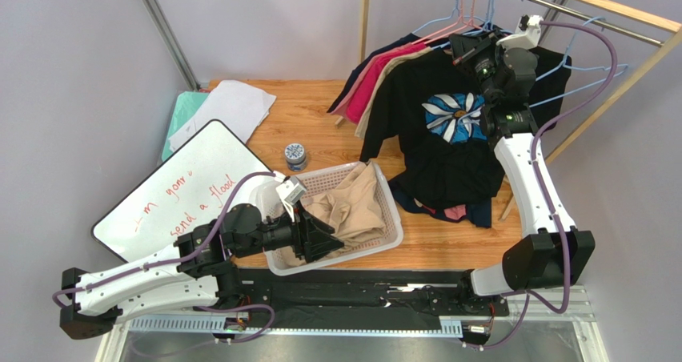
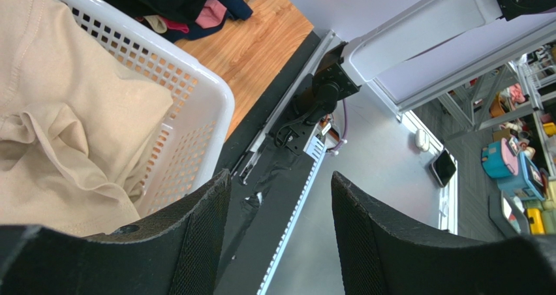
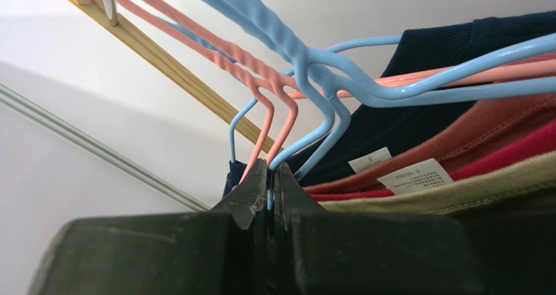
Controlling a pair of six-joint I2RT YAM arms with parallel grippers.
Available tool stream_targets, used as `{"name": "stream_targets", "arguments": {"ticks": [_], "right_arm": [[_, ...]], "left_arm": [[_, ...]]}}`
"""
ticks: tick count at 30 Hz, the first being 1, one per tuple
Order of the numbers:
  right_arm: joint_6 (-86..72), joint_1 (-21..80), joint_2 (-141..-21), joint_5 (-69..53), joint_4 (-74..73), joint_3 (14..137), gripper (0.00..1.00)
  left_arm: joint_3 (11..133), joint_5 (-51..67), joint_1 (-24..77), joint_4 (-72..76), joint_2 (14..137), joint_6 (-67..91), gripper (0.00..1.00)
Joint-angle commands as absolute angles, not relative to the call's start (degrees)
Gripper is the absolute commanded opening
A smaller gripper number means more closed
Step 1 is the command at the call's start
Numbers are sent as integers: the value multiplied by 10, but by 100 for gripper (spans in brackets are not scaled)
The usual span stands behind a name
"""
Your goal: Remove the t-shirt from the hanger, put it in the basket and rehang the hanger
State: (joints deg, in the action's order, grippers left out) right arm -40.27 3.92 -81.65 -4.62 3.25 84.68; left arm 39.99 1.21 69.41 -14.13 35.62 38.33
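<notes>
Nearest, the left gripper (image 2: 280, 184) sits at the basket (image 2: 218, 99), fingers apart and empty. Farther back, the black t-shirt (image 1: 448, 150) hangs straight down below the right gripper (image 3: 269, 177), the farther arm, its fingers pinched on a blue hanger (image 3: 297, 50) wire.

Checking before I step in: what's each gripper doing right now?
Left gripper: open, holding nothing.
Right gripper: shut on a blue hanger.
</notes>
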Motion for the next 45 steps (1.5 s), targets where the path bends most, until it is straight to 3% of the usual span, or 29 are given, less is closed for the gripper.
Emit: {"name": "stream_targets", "arguments": {"ticks": [1, 7, 21, 31, 40, 45], "right_arm": [[-340, 33, -771, -39, 111, 807, 0], [-209, 33, -711, -69, 276, 679, 0], [-11, 35, -736, -125, 280, 745, 0], [144, 89, -695, -79, 228, 730, 0], [112, 105, -665, -57, 200, 737, 0], [-22, 105, -632, -40, 106, 733, 0]], "left_arm": [[410, 11, 698, -134, 351, 379, 63], [409, 18, 698, -124, 359, 380, 63], [425, 14, 697, -144, 360, 375, 63], [434, 32, 698, -123, 396, 374, 63], [440, 29, 698, -131, 394, 374, 63], [458, 32, 698, -120, 410, 372, 64]]}}
